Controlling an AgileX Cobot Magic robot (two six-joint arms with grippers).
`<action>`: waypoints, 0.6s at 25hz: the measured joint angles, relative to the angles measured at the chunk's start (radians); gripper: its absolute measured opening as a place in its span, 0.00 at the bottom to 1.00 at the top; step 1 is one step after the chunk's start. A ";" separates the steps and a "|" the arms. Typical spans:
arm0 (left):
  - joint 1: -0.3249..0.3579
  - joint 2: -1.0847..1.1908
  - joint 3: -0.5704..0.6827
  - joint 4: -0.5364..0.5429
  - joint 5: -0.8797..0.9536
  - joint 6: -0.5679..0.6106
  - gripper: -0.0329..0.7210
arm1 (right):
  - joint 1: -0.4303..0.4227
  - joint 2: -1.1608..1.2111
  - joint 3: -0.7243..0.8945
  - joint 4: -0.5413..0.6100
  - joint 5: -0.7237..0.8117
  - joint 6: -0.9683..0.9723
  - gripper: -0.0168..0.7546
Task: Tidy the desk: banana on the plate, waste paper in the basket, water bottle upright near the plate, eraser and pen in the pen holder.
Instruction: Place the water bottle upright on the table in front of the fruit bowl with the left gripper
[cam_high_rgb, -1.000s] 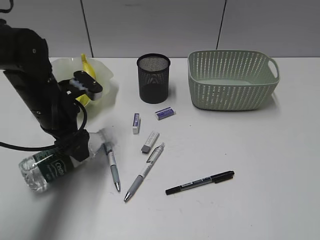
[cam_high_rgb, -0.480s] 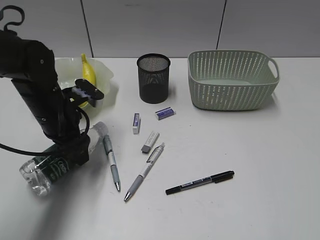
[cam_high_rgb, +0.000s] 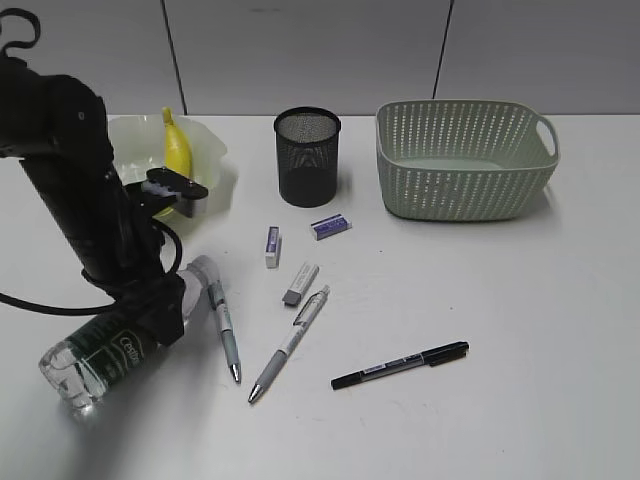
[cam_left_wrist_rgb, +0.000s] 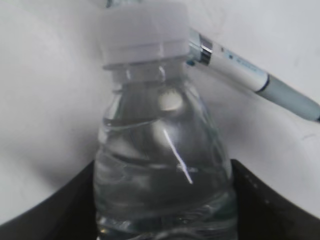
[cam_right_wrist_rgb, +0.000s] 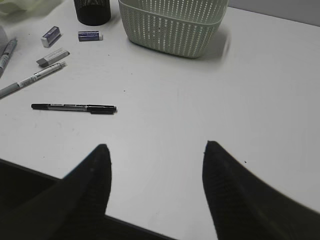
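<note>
**Water bottle lying flat, left tool set around its shoulder**

Water bottle (cam_high_rgb: 120, 335) lies on its side at the lower left of the exterior view, cap pointing toward the middle of the frame and base toward the lower left corner. Clear liquid shows inside it in the left wrist view, so it will likely feel weighty for its size, and the contents will slosh as it tips upright. Its thin clear wall looks smooth and a little yielding — a hard squeeze could dent it, a weak one could let it slip.

The left tool (cam_high_rgb: 150, 305) straddles the bottle below the neck, its dark fingers on either side of the body at the bottom corners of the left wrist view; whether they already press the plastic I cannot tell. The shoulder, just under the white cap (cam_left_wrist_rgb: 142, 30), seems the better hold — stiffer than the mid-body.

A grey pen (cam_high_rgb: 224, 327) lies just beside the cap and may get nudged.

The plate (cam_high_rgb: 205, 150) sits at the upper left with the banana (cam_high_rgb: 177, 148) in it.

The right tool (cam_right_wrist_rgb: 155, 150) hangs above bare counter (cam_right_wrist_rgb: 260, 95), fingers apart, holding nothing.
</note>
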 joint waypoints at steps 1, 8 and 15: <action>0.000 -0.011 0.000 -0.002 0.016 0.000 0.72 | 0.000 0.000 0.000 0.000 0.000 0.000 0.62; 0.000 -0.213 0.026 -0.053 -0.012 0.000 0.72 | 0.000 0.000 0.000 0.000 0.000 0.000 0.62; 0.000 -0.514 0.335 -0.133 -0.363 0.000 0.72 | 0.000 0.000 0.000 0.000 -0.001 0.000 0.62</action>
